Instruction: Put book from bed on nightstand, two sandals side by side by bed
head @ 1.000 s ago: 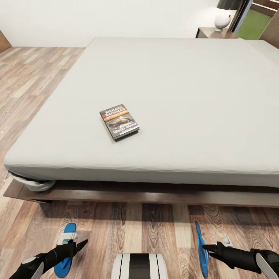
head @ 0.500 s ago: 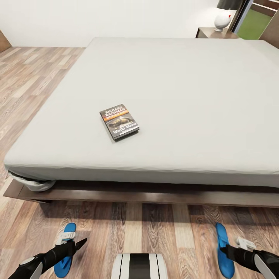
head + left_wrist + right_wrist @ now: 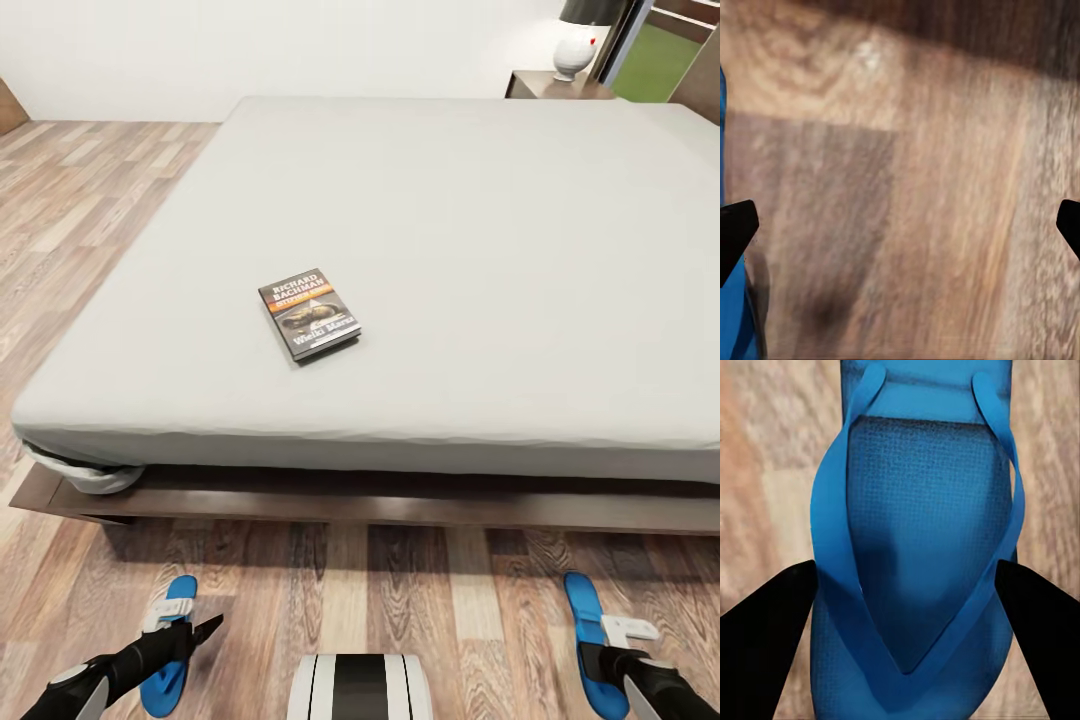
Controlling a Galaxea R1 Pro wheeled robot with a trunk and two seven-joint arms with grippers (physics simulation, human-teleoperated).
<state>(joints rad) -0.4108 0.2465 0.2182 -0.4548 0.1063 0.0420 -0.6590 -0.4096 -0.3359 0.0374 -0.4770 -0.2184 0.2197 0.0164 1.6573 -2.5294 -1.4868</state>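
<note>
Currently: one book (image 3: pixel 310 314) on bed (image 3: pixel 450 260); one blue flip-flop (image 3: pixel 168 640) (image 3: pixel 590 645) flat on floor (image 3: pixel 400 590), another in right pincer, well apart. Left pincer (image 3: pixel 900 225) spread wide, empty; right pincer closed on flip-flop.

1. The floor (image 3: pixel 90 210) is wood plank, brown and grey, with clear grain and a faint sheen.
2. The bed (image 3: pixel 450 260) has a matt off-white cloth mattress, smooth with few creases; its frame at the lower edge is dark, smooth wood.
3. The book (image 3: pixel 309 313) has a glossy printed paper cover.
4. The right sandal (image 3: pixel 919 547) is bright blue, rubbery, its sole finely textured, its straps smooth.
5. The fingers (image 3: pixel 765 645) look matt black.
6. The lamp (image 3: pixel 572 52) base at upper right is glossy white.
</note>
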